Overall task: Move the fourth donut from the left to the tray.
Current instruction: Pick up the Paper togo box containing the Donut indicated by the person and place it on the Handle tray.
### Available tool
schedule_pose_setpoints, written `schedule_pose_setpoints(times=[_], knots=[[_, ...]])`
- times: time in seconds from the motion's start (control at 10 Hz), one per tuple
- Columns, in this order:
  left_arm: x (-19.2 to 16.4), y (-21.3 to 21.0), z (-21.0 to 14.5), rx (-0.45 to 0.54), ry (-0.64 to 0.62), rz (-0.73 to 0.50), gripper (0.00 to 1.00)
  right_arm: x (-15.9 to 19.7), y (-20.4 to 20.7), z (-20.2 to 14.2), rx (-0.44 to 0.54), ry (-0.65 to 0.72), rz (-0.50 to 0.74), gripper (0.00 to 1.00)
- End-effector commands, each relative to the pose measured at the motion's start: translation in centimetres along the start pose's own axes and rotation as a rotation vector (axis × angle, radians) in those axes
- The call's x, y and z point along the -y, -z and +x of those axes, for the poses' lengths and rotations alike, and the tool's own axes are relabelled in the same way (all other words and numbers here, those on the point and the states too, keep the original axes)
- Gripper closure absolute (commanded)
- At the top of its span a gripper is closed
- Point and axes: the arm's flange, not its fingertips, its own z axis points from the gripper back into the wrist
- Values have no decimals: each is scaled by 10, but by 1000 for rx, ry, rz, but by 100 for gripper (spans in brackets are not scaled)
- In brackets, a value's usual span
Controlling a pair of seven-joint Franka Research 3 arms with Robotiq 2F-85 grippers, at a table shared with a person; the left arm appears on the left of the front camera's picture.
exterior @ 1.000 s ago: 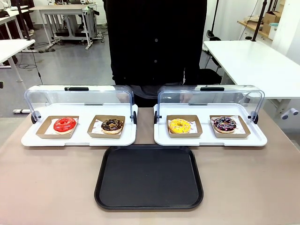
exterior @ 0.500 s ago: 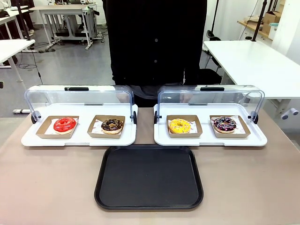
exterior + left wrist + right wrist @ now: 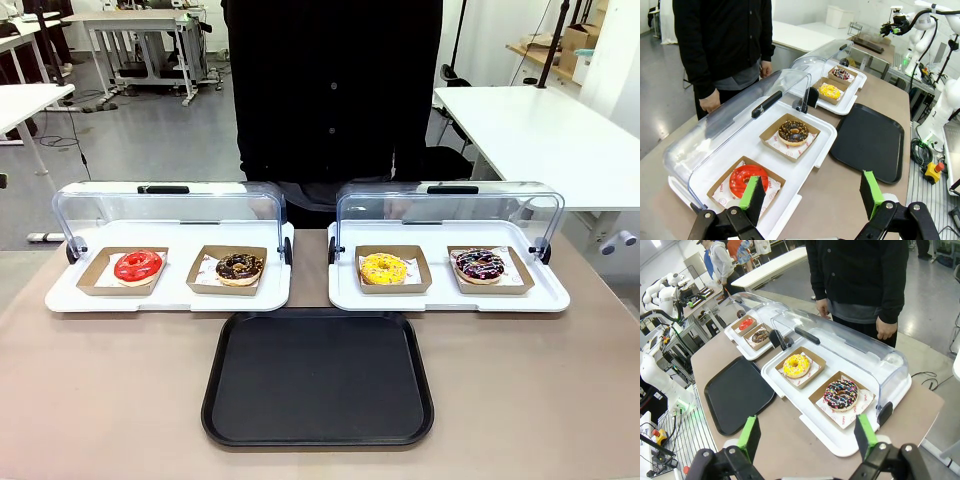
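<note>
Four donuts wait in a row across a shared table as a person (image 3: pixel 330 90) in dark clothing stands at 12 o'clock, on the far side. The fourth donut (image 3: pixel 480 265), chocolate-glazed with pink-purple and white streaks and sprinkles, sits in its brown cardboard holder (image 3: pixel 516 281) at the right end of the right display tray (image 3: pixel 450 298), whose clear lid (image 3: pixel 450 212) is raised behind it. From the middle of the black tray (image 3: pixel 318 378), which lies bare at 6 o'clock on the near side of the table, the donut is at about 2 o'clock and well apart from it. Just beside it, at its 9 o'clock, is a yellow donut (image 3: pixel 384 268); a speckled chocolate donut (image 3: pixel 240 267) and a red donut (image 3: pixel 138 265) fill the left display tray (image 3: pixel 170 297).

In the right wrist view, the right gripper (image 3: pixel 807 434) hangs above the table edge with its green-padded fingers spread wide and nothing between them; the fourth donut (image 3: pixel 841 394) lies at roughly 1 o'clock beyond it, the tray (image 3: pixel 737 395) at 10 o'clock.

In the left wrist view, the left gripper (image 3: pixel 813 187) is likewise spread wide and holds nothing, with the red donut (image 3: pixel 746 179) near its left finger, the tray (image 3: pixel 870 142) at 1 o'clock and the fourth donut (image 3: pixel 841 74) far off at 12 o'clock.
</note>
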Motion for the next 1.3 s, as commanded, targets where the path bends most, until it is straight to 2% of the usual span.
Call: schedule_pose_setpoints(times=[0.0, 1.2], knots=[[0, -2, 2, -2, -5, -12, 0, 1, 1, 2, 31, -27, 3, 0], [0, -2, 2, -2, -5, -12, 0, 1, 1, 2, 31, -27, 3, 0]])
